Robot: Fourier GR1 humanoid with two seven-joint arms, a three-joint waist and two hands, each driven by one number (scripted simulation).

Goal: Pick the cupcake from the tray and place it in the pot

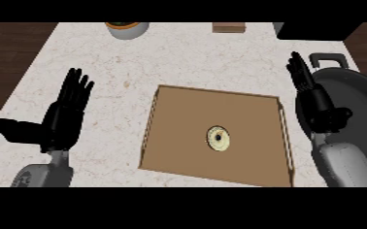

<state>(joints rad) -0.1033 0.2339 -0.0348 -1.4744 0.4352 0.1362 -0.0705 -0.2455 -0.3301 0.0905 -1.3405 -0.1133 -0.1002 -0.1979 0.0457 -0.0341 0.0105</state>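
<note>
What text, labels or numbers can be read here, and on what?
None readable.
No lettering shows on the tray, cupcake, pot, left robot hand or right robot hand.
Pale mark on the left forearm: too blurred to read.

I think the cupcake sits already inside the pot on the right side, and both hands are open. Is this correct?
Not quite. The head view shows the cupcake sitting on the brown tray, not inside the pot on the right side. The rest holds: the left hand and the right hand are both open.
</note>
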